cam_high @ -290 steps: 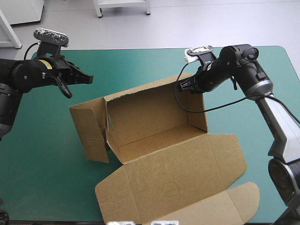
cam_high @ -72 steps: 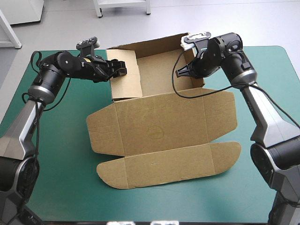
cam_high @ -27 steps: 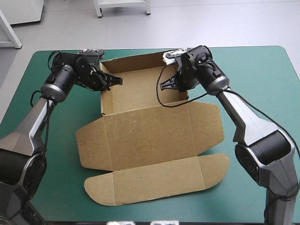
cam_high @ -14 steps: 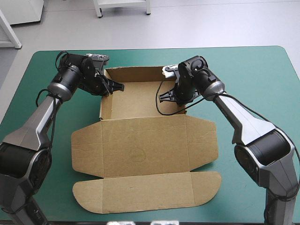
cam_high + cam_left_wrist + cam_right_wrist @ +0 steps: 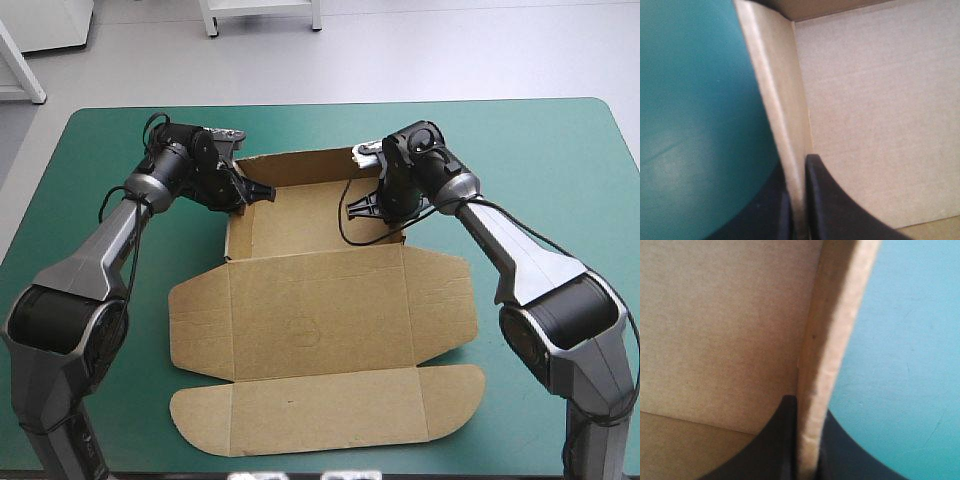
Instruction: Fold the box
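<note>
The brown box (image 5: 300, 215) stands as an open tray with raised walls in the far middle of the table. Its lid (image 5: 320, 310) lies flat toward the near edge, ending in a rounded flap (image 5: 330, 410). My left gripper (image 5: 258, 192) is shut on the tray's left wall, one black finger inside and one outside. In the left wrist view the wall's edge (image 5: 775, 100) runs up from between the left gripper (image 5: 799, 200). My right gripper (image 5: 362, 207) is shut on the right wall; that wall's edge (image 5: 835, 330) rises from the right gripper (image 5: 807, 440).
Teal-green cover (image 5: 560, 220) shows on both sides of the box and in a strip behind it up to the far edge (image 5: 330, 103). The rounded flap reaches close to the table's near edge.
With both grippers on its side walls, the box has turned square to the table and come away from the far edge. Just before now it slid slightly to the right.
</note>
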Controlling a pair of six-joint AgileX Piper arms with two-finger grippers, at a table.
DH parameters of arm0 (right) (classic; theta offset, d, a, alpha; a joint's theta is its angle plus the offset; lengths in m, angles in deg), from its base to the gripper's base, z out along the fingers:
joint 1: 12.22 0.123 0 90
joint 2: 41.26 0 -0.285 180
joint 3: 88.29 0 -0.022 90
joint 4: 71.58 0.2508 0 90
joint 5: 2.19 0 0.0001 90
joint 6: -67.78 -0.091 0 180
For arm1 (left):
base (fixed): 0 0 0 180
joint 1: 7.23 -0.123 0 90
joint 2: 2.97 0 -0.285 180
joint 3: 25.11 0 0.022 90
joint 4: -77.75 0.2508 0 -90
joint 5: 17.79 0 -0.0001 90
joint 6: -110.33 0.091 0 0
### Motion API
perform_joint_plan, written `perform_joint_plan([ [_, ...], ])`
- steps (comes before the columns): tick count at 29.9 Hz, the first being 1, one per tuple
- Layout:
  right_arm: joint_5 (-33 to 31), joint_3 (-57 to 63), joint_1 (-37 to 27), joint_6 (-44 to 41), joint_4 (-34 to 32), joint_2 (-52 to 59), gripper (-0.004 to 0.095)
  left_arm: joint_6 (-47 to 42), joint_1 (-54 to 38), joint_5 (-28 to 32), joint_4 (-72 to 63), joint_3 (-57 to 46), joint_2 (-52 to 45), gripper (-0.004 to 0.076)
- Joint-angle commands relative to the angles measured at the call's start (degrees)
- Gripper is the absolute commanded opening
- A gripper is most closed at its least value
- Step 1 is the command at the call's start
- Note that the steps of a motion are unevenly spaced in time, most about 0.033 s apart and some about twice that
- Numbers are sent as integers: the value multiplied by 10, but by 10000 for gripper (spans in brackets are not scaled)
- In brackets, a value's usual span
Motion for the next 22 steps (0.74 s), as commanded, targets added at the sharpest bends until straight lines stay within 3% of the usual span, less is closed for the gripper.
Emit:
perform_joint_plan([
  [1,-2,-18,-1,29,50,25,-3,18,18,8,-61,16,-10,-8],
  [22,3,-18,-2,42,64,-14,-3,21,18,5,-68,16,5,-8],
])
